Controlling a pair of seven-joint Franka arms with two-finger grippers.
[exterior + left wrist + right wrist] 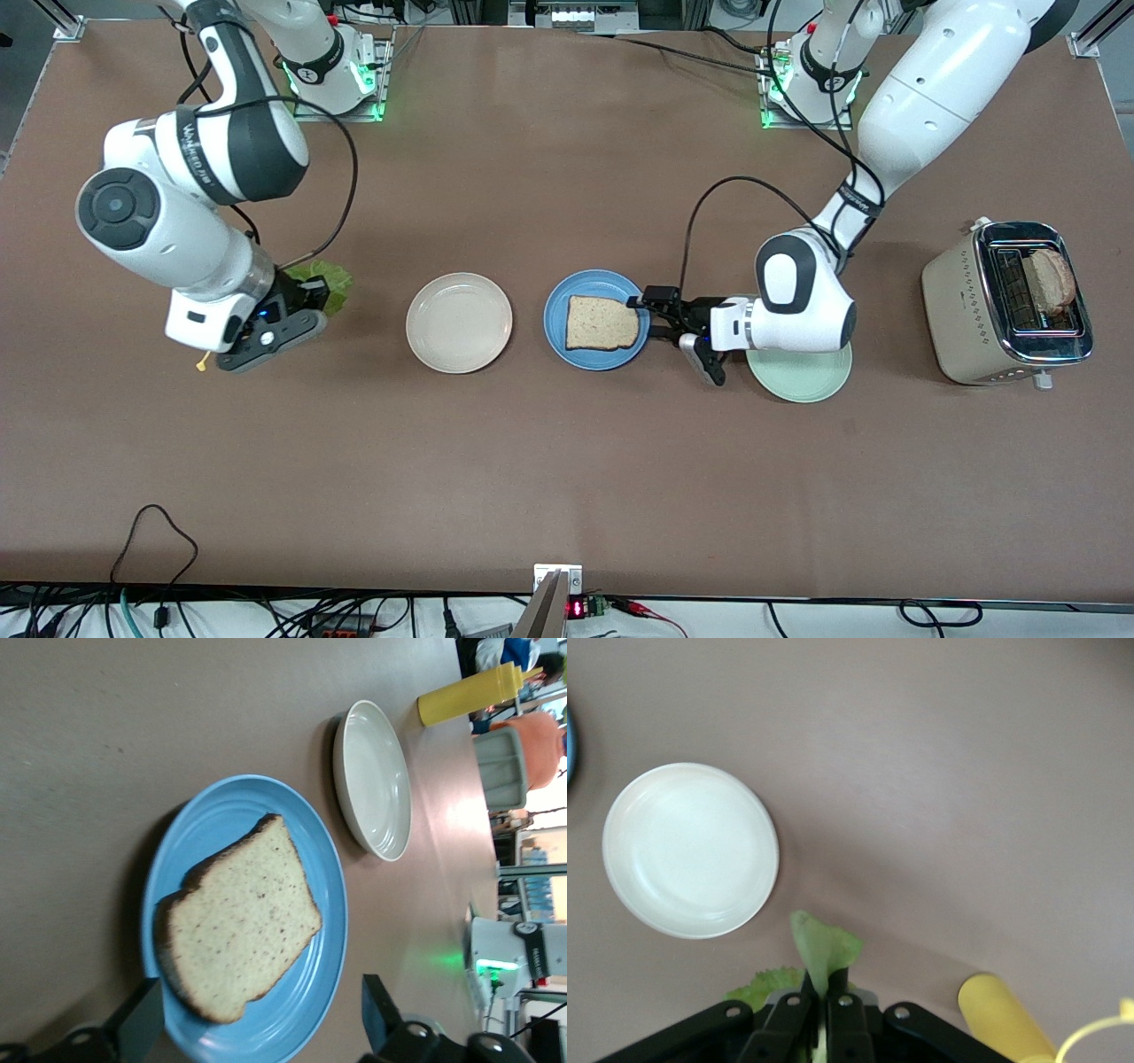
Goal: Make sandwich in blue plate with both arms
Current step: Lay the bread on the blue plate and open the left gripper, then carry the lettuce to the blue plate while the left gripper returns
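The blue plate (567,306) lies mid-table with one slice of light brown bread (602,322) flat on it. My left gripper (645,317) hangs open over the plate's rim toward the left arm's end. In the left wrist view its gripper (259,1014) straddles the edge of the blue plate (213,815), apart from the bread (239,921). Toward the right arm's end, my right gripper (310,297) is shut on a crinkled green lettuce leaf (326,283). The right wrist view shows the gripper (826,992) pinching the leaf (822,948).
A beige plate (459,322) lies between the lettuce and the blue plate. A pale mint plate (802,372) sits under the left wrist. A toaster (966,301) with a bread slice (1052,279) in its slot stands at the left arm's end. A yellow bottle (1001,1014) lies beside the right gripper.
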